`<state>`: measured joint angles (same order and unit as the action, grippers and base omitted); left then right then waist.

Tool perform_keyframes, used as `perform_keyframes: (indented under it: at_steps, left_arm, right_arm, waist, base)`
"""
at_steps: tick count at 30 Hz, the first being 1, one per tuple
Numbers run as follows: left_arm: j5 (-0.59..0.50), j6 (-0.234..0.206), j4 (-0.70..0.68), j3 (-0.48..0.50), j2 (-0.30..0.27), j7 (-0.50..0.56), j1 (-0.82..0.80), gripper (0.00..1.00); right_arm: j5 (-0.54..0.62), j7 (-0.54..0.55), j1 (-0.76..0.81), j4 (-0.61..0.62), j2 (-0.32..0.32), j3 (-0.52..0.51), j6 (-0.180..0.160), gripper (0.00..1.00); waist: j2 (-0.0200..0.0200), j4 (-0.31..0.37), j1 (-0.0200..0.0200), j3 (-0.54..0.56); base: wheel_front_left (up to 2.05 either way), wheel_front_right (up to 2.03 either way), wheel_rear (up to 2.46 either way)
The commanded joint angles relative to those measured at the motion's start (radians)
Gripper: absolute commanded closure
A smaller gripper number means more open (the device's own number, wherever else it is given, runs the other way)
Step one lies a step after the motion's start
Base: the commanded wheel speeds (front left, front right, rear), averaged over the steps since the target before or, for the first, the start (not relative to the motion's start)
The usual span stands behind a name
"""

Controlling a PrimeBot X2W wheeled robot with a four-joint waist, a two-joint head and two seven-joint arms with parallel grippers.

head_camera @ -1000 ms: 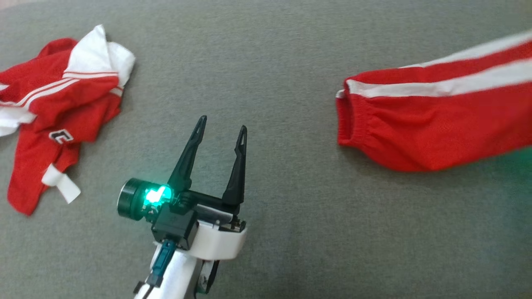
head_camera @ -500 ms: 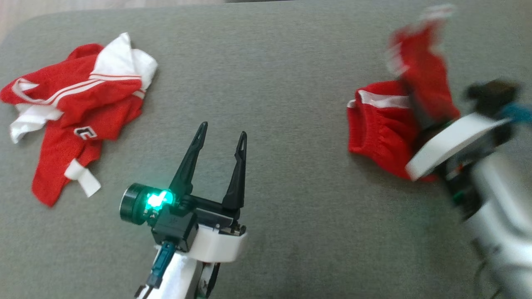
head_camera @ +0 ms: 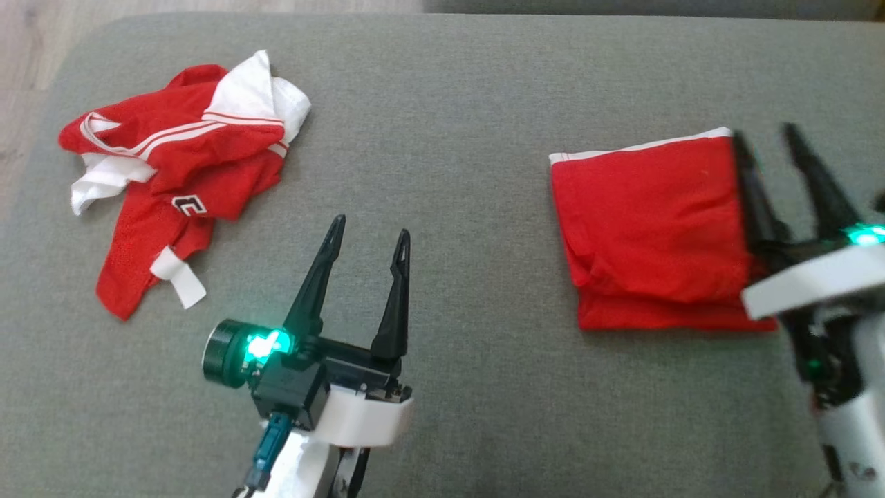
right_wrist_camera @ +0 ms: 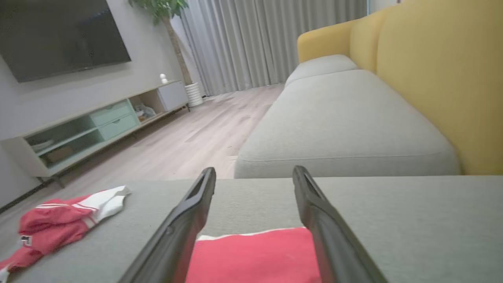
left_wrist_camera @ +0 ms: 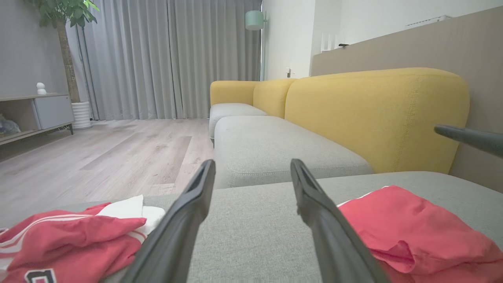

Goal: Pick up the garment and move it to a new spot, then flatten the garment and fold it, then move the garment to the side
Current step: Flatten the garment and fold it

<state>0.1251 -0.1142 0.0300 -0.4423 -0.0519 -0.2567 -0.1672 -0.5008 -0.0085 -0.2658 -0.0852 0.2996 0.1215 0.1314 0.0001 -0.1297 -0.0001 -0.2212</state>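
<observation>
A folded red garment (head_camera: 650,228) with a white edge lies flat on the grey cushion (head_camera: 449,138) at the right. It also appears as the red garment (right_wrist_camera: 255,255) below my right fingers and as the red garment (left_wrist_camera: 412,232) at the lower right of the left wrist view. My right gripper (head_camera: 764,138) stands open at its right edge, nothing between its fingers. My left gripper (head_camera: 368,229) is open over bare cushion in the middle, apart from both garments.
A crumpled red and white jersey (head_camera: 180,166) lies at the cushion's far left, also seen as the jersey (left_wrist_camera: 70,236) and the jersey (right_wrist_camera: 59,224). A yellow sofa back (left_wrist_camera: 377,114) and wooden floor (left_wrist_camera: 98,157) lie beyond.
The right gripper has let go of the red garment, which now lies folded flat. The right arm drew back to its right edge. The head camera shifted; the left gripper moved a little.
</observation>
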Motion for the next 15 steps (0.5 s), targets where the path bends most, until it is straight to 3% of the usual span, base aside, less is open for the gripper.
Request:
perform_keyframes:
  at_steps: [1, 7, 15]
  left_arm:
    - [0.003, -0.003, -0.036, 0.032, 0.002, -0.005, -0.012, 0.0]
    - [0.002, -0.005, -0.043, 0.035, 0.002, -0.005, -0.006, 0.0]
    - [-0.002, -0.02, -0.051, 0.064, 0.002, -0.005, 0.053, 0.0]
  right_arm:
    - [0.021, -0.018, 0.011, 0.026, 0.011, -0.005, -0.001, 0.0]
    - [0.1, -0.11, 0.036, -0.046, 0.004, -0.083, -0.001, 0.0]
    - [0.147, -0.222, 0.081, -0.164, -0.03, 0.007, -0.001, 0.0]
  waist:
    - [-0.0001, -0.006, 0.0001, 0.002]
    - [-0.0001, -0.023, 0.0001, 0.013]
    - [-0.0001, -0.011, 0.0001, 0.087]
  base:
    - [0.0, 0.0, 0.0]
    - [0.0, 0.0, 0.0]
    - [0.0, 0.0, 0.0]
